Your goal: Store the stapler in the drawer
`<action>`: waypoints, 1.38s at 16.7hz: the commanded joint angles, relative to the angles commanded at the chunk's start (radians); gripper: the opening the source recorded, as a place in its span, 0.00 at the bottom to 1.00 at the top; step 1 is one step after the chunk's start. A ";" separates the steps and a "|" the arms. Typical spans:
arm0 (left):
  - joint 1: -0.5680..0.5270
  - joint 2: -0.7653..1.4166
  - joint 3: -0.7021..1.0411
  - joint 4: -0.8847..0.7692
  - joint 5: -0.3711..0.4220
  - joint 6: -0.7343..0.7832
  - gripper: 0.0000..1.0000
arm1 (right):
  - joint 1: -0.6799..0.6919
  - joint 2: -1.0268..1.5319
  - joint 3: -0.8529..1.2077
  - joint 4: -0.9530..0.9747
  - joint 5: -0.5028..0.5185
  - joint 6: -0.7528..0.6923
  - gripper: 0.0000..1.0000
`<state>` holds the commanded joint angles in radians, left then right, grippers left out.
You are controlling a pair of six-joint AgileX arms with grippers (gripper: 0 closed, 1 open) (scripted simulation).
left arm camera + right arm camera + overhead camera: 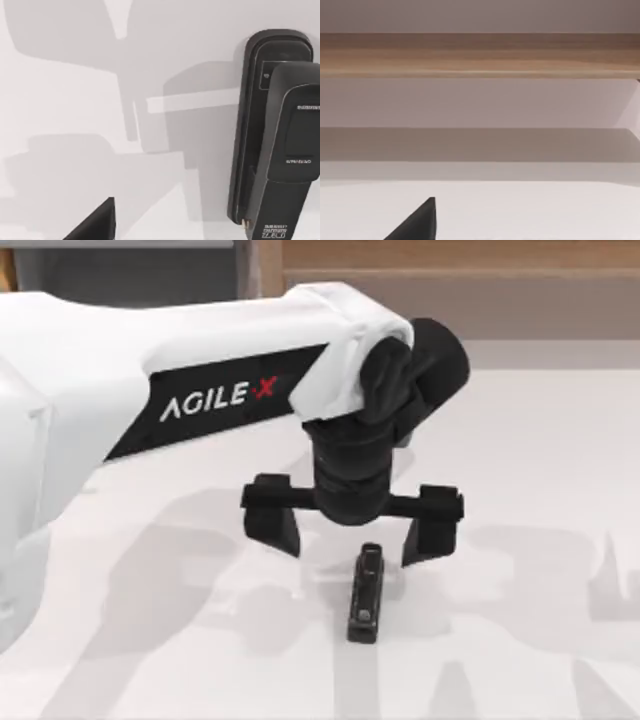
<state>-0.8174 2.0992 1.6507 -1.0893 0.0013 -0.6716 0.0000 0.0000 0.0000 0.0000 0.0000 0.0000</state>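
The stapler (366, 592) is a slim black bar lying flat on the white table, its long axis running front to back. My left gripper (352, 528) hangs open just above and behind it, one finger on each side of the stapler's far end, touching nothing. In the left wrist view the stapler (272, 130) lies close by and one fingertip (97, 225) shows dark at the edge. The drawer's grey inside (130, 278) peeks out at the back left, mostly hidden by my left arm. My right arm is parked, and a dark sliver of its gripper (417, 225) shows in the right wrist view.
A wide wood-edged unit (460, 255) with a brownish-grey face (470, 305) runs along the back right. The right wrist view faces the same unit (480, 55) across bare table. White table (540, 490) spreads around the stapler.
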 joint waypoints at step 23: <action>-0.033 0.135 -0.032 0.132 0.000 -0.027 0.77 | 0.000 0.000 0.000 0.000 0.000 0.000 1.00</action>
<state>-0.8502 2.2338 1.6186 -0.9571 0.0016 -0.6984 0.0000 0.0000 0.0000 0.0000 0.0000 0.0000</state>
